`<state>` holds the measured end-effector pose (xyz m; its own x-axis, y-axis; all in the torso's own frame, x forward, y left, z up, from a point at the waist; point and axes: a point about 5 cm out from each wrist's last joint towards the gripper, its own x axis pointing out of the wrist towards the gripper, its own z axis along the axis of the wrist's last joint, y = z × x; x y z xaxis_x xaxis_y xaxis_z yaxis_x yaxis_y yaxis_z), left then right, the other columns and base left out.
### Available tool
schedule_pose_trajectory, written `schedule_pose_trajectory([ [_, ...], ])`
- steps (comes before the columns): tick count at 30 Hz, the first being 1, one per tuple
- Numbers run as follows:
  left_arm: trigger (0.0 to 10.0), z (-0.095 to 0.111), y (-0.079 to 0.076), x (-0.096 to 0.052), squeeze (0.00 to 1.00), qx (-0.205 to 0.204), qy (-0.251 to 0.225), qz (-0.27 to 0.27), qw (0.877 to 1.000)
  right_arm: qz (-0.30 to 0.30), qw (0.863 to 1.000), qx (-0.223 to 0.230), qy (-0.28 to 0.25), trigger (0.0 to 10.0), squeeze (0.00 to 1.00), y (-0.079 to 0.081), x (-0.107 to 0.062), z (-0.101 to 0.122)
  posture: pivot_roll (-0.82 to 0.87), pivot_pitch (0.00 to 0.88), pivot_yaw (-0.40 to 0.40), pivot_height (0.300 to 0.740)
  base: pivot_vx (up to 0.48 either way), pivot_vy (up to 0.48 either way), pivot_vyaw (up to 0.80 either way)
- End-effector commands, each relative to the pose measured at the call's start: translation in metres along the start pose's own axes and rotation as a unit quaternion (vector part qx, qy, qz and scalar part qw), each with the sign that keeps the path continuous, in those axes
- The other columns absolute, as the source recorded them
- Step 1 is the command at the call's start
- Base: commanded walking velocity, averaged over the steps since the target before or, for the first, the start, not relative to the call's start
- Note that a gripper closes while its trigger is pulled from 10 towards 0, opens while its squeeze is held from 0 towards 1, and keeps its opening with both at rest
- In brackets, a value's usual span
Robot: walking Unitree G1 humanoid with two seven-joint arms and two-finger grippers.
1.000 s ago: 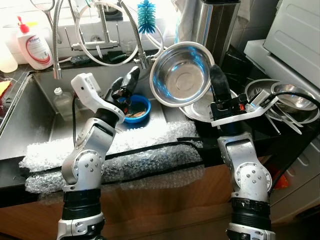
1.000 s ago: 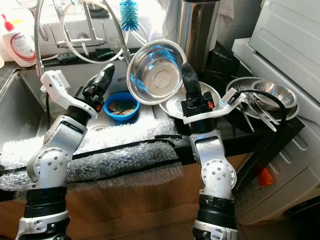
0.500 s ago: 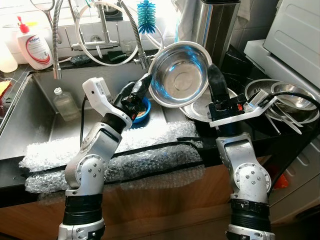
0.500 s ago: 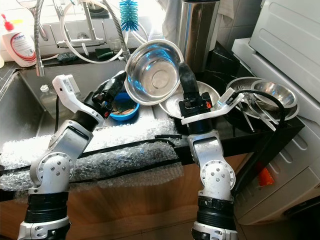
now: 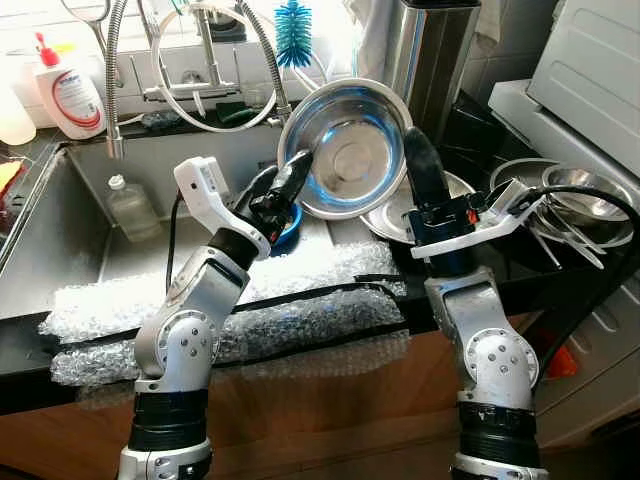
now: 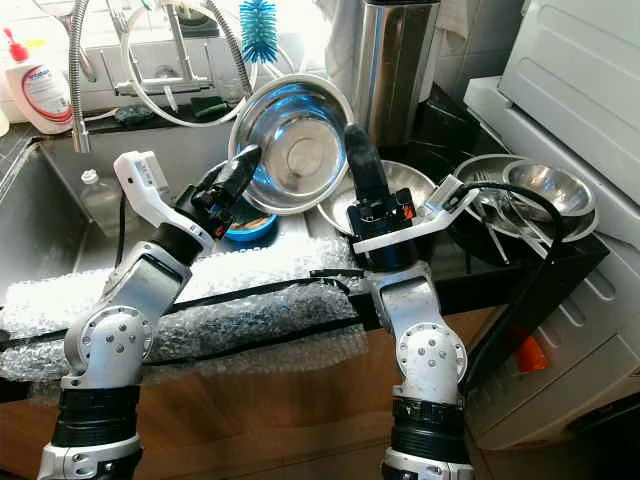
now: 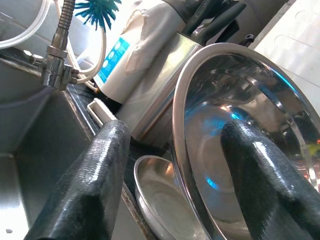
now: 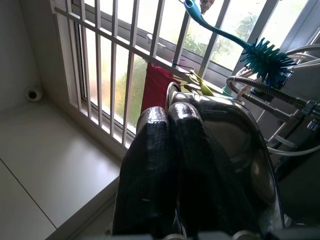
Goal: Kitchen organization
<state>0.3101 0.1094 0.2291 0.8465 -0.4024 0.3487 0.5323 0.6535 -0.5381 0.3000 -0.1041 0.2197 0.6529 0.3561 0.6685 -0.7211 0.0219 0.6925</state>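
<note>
the right hand (image 5: 408, 150) is clenched on the rim of a steel bowl (image 5: 345, 150), its two black fingers (image 8: 165, 165) pressed together over the bowl's right edge. it holds the bowl tilted up on edge in the air, hollow side facing the robot, above the back corner of the sink (image 5: 60, 240) and the worktop (image 5: 480, 260) beside it.

the left hand (image 5: 290, 180) is at the bowl's left edge with its fingers (image 7: 95, 170) spread apart; in the left wrist view the rim runs between them, one finger on the hollow side and one outside, and whether either finger touches the metal cannot be told.

just below the left hand a small blue bowl (image 6: 250, 228) sits on the sink floor, mostly hidden by the arm. under the raised bowl, on the worktop, lies a flat steel dish (image 6: 400, 190). to the right of it a wide steel dish holds another steel bowl (image 5: 580, 195) and some cutlery (image 5: 560, 240).

a clear plastic bottle (image 5: 128, 205) stands in the sink to the left. bubble wrap (image 5: 300, 300) covers the front edge of the sink and worktop. behind the sink stand a spring tap (image 5: 115, 70), a turquoise bottle brush (image 5: 293, 32), a white soap bottle (image 5: 68, 92) with a red cap and a tall steel canister (image 5: 425, 50).
</note>
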Motion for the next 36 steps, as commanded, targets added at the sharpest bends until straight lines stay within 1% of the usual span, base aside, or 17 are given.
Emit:
schedule_pose_trajectory([
  [1,0.0,0.002,0.003,0.000,0.00,0.021,-0.002,0.009,1.000,0.030,1.000,0.008,0.004,10.0,0.00,0.010,0.004,-0.007,-0.05,0.000,-0.002,0.740,0.000,0.000,0.00],
  [5,0.0,0.003,0.004,0.000,0.00,0.022,-0.004,0.009,1.000,0.031,0.999,0.005,0.007,10.0,0.00,0.011,0.004,-0.007,-0.05,0.000,-0.003,0.740,0.000,0.000,0.00],
  [6,0.0,0.002,0.004,0.000,0.00,0.033,0.000,0.009,0.999,0.032,0.999,-0.001,0.013,10.0,0.00,0.011,0.004,-0.008,-0.05,0.000,-0.004,0.740,0.000,0.000,0.00],
  [13,0.0,0.002,0.003,0.000,0.00,0.042,0.000,0.010,0.999,0.043,0.998,-0.015,0.032,10.0,0.00,0.014,0.004,-0.014,-0.05,0.000,-0.006,0.740,0.000,0.000,0.00],
  [15,0.0,0.002,0.004,0.000,0.00,0.049,0.001,0.010,0.999,0.059,0.996,-0.038,0.054,10.0,0.00,0.018,0.006,-0.019,-0.05,0.000,-0.006,0.740,0.000,0.000,0.00],
  [17,0.0,0.002,0.003,0.000,0.00,0.049,-0.001,0.009,0.999,0.062,0.995,-0.049,0.064,10.0,0.00,0.019,0.006,-0.021,-0.05,0.000,-0.006,0.740,0.000,0.000,0.00],
  [20,0.0,0.005,0.004,0.001,0.00,0.052,-0.008,0.011,0.999,0.066,0.993,-0.059,0.074,10.0,0.00,0.019,0.005,-0.023,-0.05,0.000,-0.006,0.740,0.000,0.000,0.00],
  [26,0.0,0.008,0.006,0.001,0.00,0.051,-0.017,0.018,0.998,0.064,0.993,-0.065,0.079,10.0,0.00,0.019,0.004,-0.025,-0.05,0.000,-0.007,0.740,0.000,0.000,0.00],
  [27,0.0,0.010,0.007,0.001,0.00,0.051,-0.022,0.022,0.998,0.062,0.993,-0.067,0.081,10.0,0.96,0.019,0.003,-0.025,-0.05,0.000,-0.007,0.740,0.000,0.000,0.00],
  [28,0.0,0.010,0.007,0.001,0.00,0.051,-0.022,0.022,0.998,0.062,0.993,-0.067,0.081,10.0,0.96,0.019,0.003,-0.025,-0.05,0.000,-0.007,0.740,0.000,0.000,0.00],
  [29,0.0,0.014,0.010,0.000,0.00,0.047,-0.033,0.029,0.998,0.056,0.992,-0.072,0.083,10.0,1.00,0.017,0.002,-0.026,-0.05,0.000,-0.006,0.740,0.000,0.000,0.00],
  [34,0.0,0.022,0.014,-0.001,0.00,0.038,-0.051,0.038,0.997,0.041,0.993,-0.078,0.078,10.0,1.00,0.012,0.002,-0.025,-0.05,0.000,-0.007,0.740,0.000,0.000,0.00],
  [36,0.0,0.024,0.015,-0.002,0.00,0.041,-0.055,0.041,0.997,0.036,0.993,-0.080,0.077,10.0,1.00,0.011,0.002,-0.024,-0.05,0.000,-0.006,0.740,0.000,0.000,0.00],
])
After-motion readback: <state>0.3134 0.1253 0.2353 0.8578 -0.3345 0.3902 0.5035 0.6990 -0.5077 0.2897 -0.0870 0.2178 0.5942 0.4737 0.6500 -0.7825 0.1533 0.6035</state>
